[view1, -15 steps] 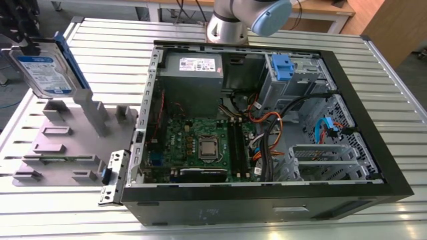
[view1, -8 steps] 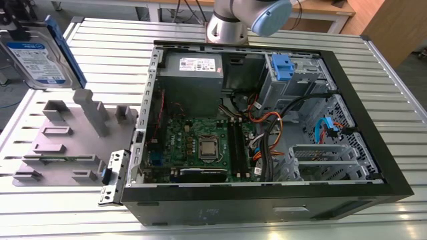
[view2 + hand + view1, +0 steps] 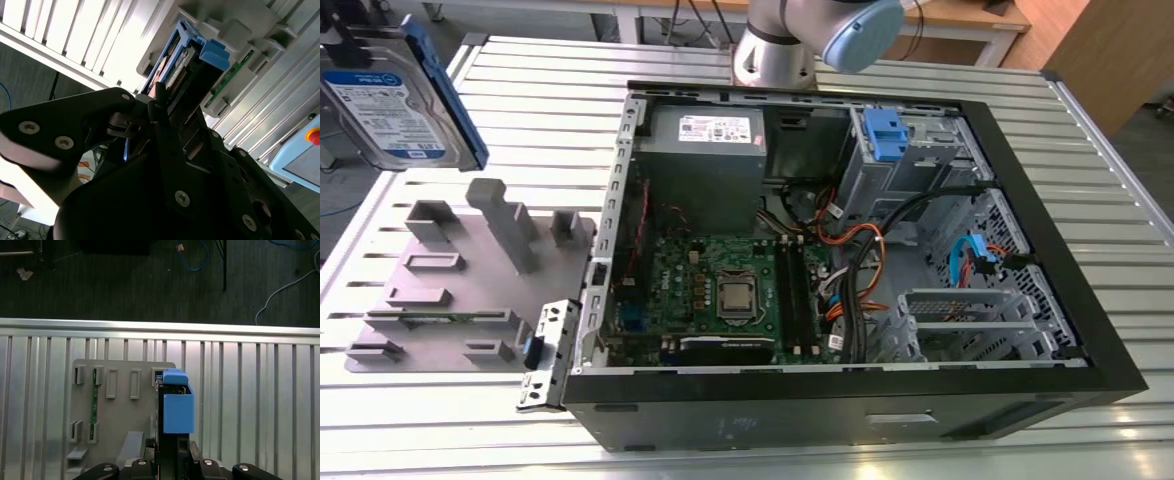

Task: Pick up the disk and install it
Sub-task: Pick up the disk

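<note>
The gripper (image 3: pixel 159 107) is closed on the disk (image 3: pixel 390 98), which runs between its black fingers (image 3: pixel 90 112) in the second wrist view. In the exterior view the disk hangs in the air at about ten o'clock, at the exterior view's far left. It stands on edge and leans a little, its white-and-blue label facing the camera and a blue rail (image 3: pixel 458 105) running down one long side.

Below it, toward eight o'clock, a grey holder plate (image 3: pixel 454 290) with upright posts and slots lies flat on the slatted metal table (image 3: pixel 547 90). The disk is clear of the plate in that view. In the first wrist view the disk is seen edge-on over one edge of the plate, and a thin green strip (image 3: pixel 93 405) sits in one of the plate's slots.

An open black computer case (image 3: pixel 854 410) takes up the middle of the exterior view and reaches out to four o'clock. Inside it, a grey power box (image 3: pixel 707 140) sits at twelve o'clock, a green board (image 3: pixel 720 290) at seven o'clock, and a blue latch (image 3: pixel 887 135) on a metal cage at one o'clock. A tangle of orange and black cables (image 3: pixel 854 250) lies in the middle. The arm (image 3: pixel 781 45) rises behind the case at twelve o'clock of the view
</note>
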`<state>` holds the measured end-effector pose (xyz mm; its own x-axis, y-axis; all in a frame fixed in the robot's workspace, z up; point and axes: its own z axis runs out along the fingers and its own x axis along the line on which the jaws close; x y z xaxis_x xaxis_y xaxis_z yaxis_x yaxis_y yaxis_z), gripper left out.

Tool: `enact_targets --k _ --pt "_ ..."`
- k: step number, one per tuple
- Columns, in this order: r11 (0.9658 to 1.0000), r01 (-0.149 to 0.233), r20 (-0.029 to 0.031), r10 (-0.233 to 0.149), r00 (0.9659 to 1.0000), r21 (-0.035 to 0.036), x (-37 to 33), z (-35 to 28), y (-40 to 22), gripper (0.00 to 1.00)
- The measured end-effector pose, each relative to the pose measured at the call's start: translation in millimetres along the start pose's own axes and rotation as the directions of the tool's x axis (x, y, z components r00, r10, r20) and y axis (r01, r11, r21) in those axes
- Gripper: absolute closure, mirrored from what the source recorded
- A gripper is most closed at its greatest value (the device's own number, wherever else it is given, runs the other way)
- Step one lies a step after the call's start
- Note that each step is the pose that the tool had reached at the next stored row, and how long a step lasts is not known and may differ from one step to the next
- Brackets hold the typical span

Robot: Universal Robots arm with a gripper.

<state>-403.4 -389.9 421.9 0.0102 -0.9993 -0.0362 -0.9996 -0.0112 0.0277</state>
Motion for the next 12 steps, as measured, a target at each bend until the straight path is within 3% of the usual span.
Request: enact_targets --k 4,12 --pt "1.0000 0.000 -0.0003 0.000 1.0000 -0.0005 -0.1 -2.9 0.0 0.65" --pt "1.0000 0.000 0.0000 0.000 1.0000 0.0001 -0.7 -20.1 0.6 0.65"
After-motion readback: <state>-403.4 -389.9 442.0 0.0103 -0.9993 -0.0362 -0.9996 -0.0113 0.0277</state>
